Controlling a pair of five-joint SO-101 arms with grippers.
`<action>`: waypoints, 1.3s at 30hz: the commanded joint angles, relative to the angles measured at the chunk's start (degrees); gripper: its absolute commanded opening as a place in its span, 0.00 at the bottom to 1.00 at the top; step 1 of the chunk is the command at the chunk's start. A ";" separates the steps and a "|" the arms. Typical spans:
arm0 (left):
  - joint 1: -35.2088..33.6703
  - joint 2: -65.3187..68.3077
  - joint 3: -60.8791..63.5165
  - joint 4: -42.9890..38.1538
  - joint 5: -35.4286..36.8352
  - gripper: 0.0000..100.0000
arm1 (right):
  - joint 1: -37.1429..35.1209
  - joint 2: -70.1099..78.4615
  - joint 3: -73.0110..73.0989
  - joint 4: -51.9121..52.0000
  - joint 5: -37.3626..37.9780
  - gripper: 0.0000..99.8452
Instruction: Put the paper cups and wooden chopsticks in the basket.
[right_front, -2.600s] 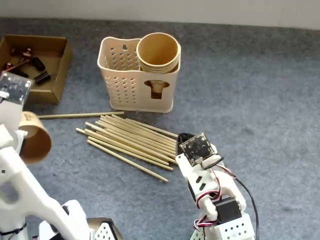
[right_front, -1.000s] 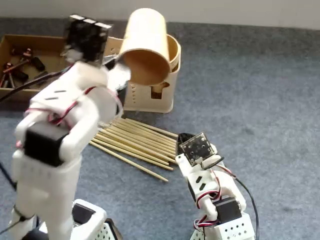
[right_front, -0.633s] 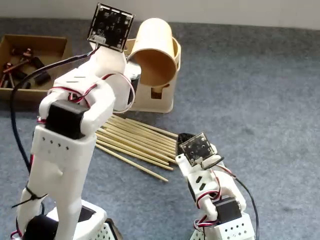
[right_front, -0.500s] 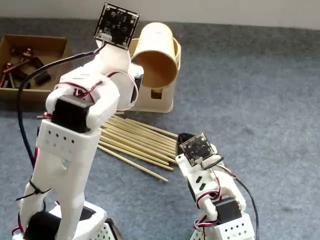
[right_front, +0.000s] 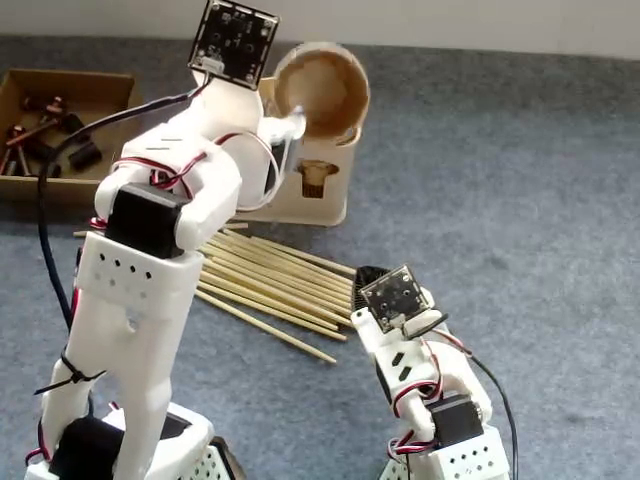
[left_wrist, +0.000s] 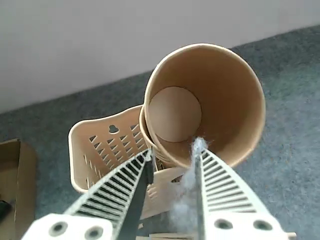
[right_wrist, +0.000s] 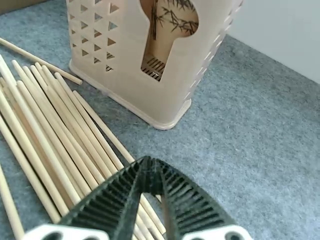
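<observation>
While right jaws rest closed near chopsticks (right_front: 270, 285), left jaws clamp the paper cup (left_wrist: 225, 100).

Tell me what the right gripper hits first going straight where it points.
Probably the basket standing ahead of the right gripper; the wooden chopsticks lie lower, before it, though depth is unclear.

One basket (right_front: 335, 195), one paper cup (right_front: 322, 90) above it, a nested stack (right_wrist: 167, 25) inside, a dozen-odd chopsticks (right_front: 270, 280) before it, one box (right_front: 70, 76) beside.
</observation>
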 joint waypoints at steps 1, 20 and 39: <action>-1.36 -0.22 -2.42 -3.43 0.53 0.14 | 0.48 -0.31 6.20 -1.27 0.70 0.01; -3.47 -0.04 5.58 -20.13 0.35 0.14 | 0.48 -0.31 6.20 -1.27 0.70 0.01; -5.76 4.53 9.71 -28.04 0.18 0.14 | 0.48 -0.31 6.20 -1.27 0.70 0.01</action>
